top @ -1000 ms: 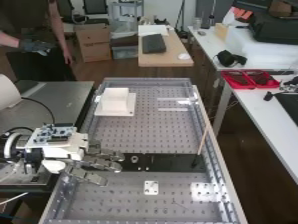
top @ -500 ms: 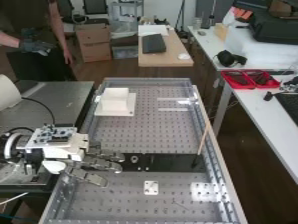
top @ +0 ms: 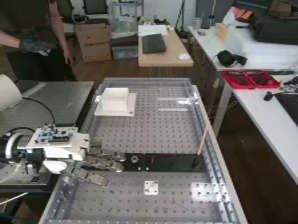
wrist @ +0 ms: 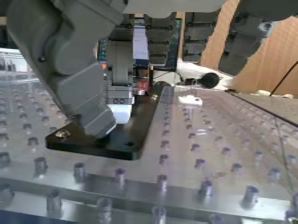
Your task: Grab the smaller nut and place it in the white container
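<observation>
The hand (top: pixel 100 162) is at the left part of the flat black bar (top: pixel 174 163) in the high view, its fingers stretched out fairly straight. The bearing (top: pixel 134 159) stands on the bar just beyond the fingertips. Around the spots to the left of it, the fingers cover the bar, so the smaller nut is hidden. Farther up the bench sits the white container (top: pixel 115 98). In the wrist view the thumb of the hand (wrist: pixel 76 82) hangs low over the black bar (wrist: pixel 136 125), close to a pale fingertip (wrist: pixel 120 112). No held part can be made out between them.
A small white plate (top: pixel 151 188) lies on the perforated bench below the bar. A thin wooden stick (top: pixel 203 140) leans near the right rail (top: pixel 216 150). Red trays (top: pixel 249 79) stand on the side table. Rows of small holes lie around the bar.
The hand has shifted very slightly to the right in the high view, with its fingers held much the same. The bearing and the white container have stayed in place.
</observation>
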